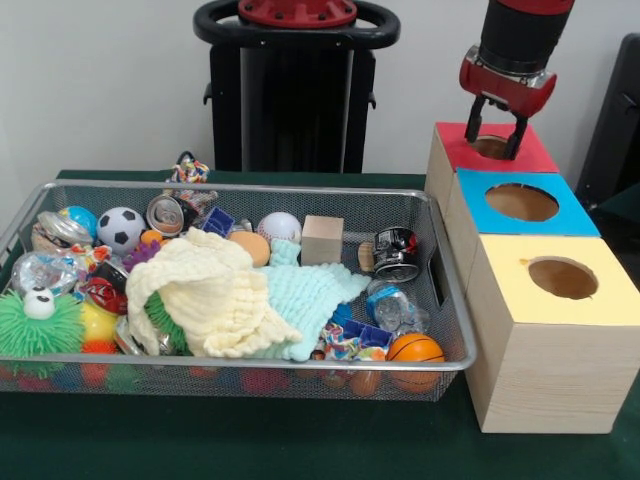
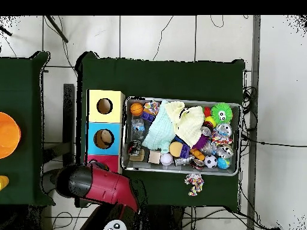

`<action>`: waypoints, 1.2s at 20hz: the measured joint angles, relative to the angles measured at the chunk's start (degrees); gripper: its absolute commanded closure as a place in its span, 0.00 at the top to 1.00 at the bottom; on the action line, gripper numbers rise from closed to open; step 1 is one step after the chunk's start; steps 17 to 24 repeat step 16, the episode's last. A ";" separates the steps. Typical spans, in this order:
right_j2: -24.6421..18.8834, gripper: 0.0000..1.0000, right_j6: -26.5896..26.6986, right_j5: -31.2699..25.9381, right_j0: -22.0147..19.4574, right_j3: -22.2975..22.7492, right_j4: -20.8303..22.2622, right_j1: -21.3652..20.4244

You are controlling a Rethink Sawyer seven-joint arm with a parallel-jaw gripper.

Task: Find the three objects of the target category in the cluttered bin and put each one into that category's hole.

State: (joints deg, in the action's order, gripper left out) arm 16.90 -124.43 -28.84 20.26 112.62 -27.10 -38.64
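While the bin (image 1: pixel 452 362) sits loaded on the tabletop (image 1: pixel 250 440) beside the boxes, my gripper (image 1: pixel 497 130) hangs released, fingers spread and empty, directly over the hole (image 1: pixel 489 147) in the red-topped box.

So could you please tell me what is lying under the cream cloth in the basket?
A green spiky toy peeks out below the cream cloth, and a pale blue cloth runs beneath its right edge in the basket. Anything else under it is covered.
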 measured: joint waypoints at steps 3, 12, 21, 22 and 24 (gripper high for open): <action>2.95 1.00 0.00 -0.14 2.33 -1.59 2.04 1.05; 13.32 1.00 0.00 5.91 8.06 -4.18 13.11 1.57; 15.74 0.00 0.00 12.94 4.43 -6.37 19.39 0.86; 15.74 0.00 0.00 12.94 4.43 -6.37 19.39 0.86; 15.74 0.00 0.00 12.94 4.43 -6.37 19.39 0.86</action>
